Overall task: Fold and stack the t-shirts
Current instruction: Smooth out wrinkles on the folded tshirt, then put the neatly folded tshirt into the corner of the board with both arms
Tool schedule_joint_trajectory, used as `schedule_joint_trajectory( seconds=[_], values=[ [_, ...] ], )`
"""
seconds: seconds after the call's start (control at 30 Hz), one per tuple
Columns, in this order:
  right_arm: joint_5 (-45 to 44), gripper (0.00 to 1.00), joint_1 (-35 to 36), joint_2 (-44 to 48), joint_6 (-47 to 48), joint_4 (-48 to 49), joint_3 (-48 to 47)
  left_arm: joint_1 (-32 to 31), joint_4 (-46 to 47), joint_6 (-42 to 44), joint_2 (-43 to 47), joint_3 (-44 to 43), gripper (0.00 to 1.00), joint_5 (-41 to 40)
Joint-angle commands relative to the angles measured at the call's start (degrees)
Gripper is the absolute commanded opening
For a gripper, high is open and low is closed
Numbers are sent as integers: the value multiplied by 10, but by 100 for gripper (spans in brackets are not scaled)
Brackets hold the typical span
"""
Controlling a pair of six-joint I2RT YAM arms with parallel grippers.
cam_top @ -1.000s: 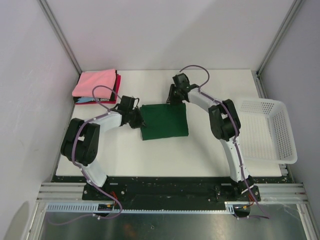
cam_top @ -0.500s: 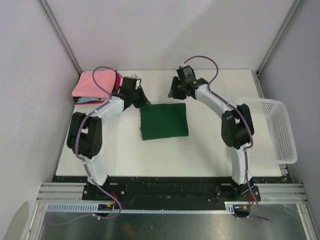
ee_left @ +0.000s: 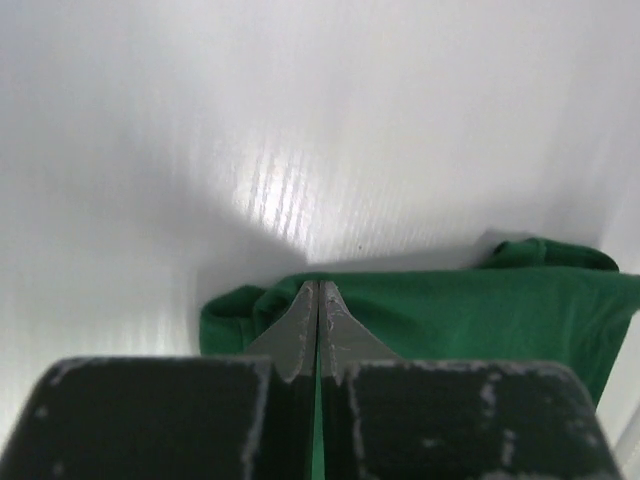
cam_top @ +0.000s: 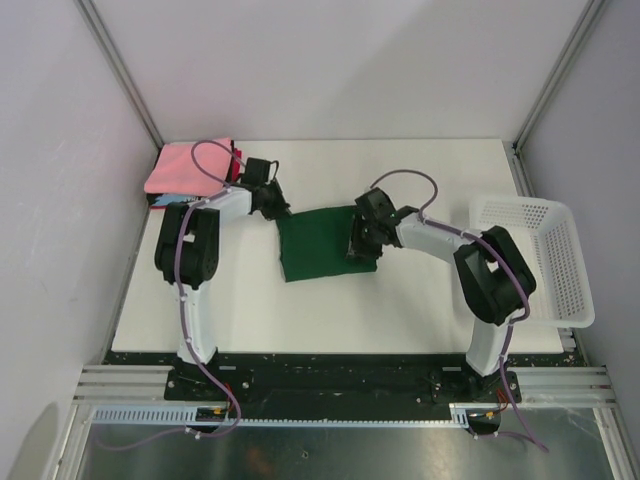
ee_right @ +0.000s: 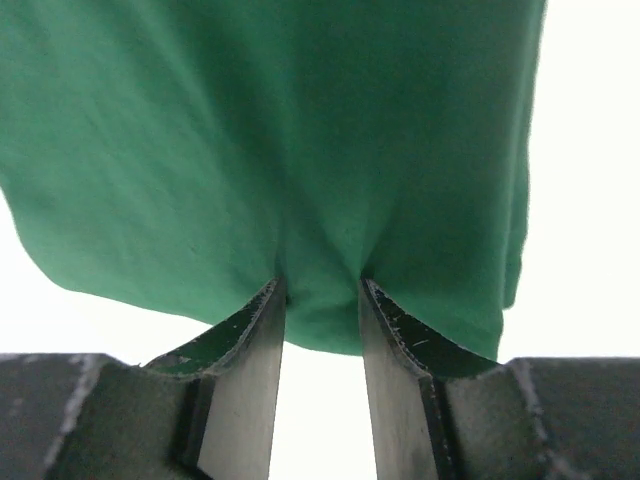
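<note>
The dark green t-shirt (cam_top: 315,250) lies folded in a rectangle mid-table. My left gripper (cam_top: 277,207) is at its far left corner; in the left wrist view the gripper (ee_left: 319,288) is shut, its tips over the shirt's (ee_left: 470,310) bunched far edge. My right gripper (cam_top: 362,240) is on the shirt's right part; in the right wrist view the gripper (ee_right: 320,285) is part open over the green cloth (ee_right: 250,130), its fingers apart. The stack of folded t-shirts (cam_top: 185,168), pink on top with darker layers under it, sits at the far left corner.
A white plastic mesh basket (cam_top: 530,260) stands at the table's right edge. Grey walls close in the table on the left, back and right. The left arm's cable loops over the folded stack.
Both grippers moved at the green shirt: the left went from its left edge to its far left corner, the right moved from beyond its far edge down onto its right part.
</note>
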State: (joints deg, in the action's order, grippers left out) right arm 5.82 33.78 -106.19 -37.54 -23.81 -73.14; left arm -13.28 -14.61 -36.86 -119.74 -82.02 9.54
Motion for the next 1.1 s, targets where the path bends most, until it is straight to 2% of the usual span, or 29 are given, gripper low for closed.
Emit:
schedule_joint_trajectory(
  seconds=[0.0,0.2,0.37,0.47,0.6,0.77,1.07],
  values=[
    [-19,40,1,42,-24,31,68,10,-11,34,-9,-33,0,-24],
    [-26,40,-6,41,-40,53,127,14,-19,45,2,-46,3,-2],
    [-24,40,-25,56,-52,65,162,21,-33,61,83,-52,25,-20],
    [-12,40,-51,85,-57,76,201,35,-46,75,128,-44,32,-48],
    [-2,41,-88,137,-61,85,254,56,-68,104,151,-33,35,-114],
    [3,41,-107,203,-61,78,291,74,-88,112,135,-18,36,-180],
    [19,42,-118,262,-51,56,301,94,-101,13,71,-30,41,-256]
  ],
)
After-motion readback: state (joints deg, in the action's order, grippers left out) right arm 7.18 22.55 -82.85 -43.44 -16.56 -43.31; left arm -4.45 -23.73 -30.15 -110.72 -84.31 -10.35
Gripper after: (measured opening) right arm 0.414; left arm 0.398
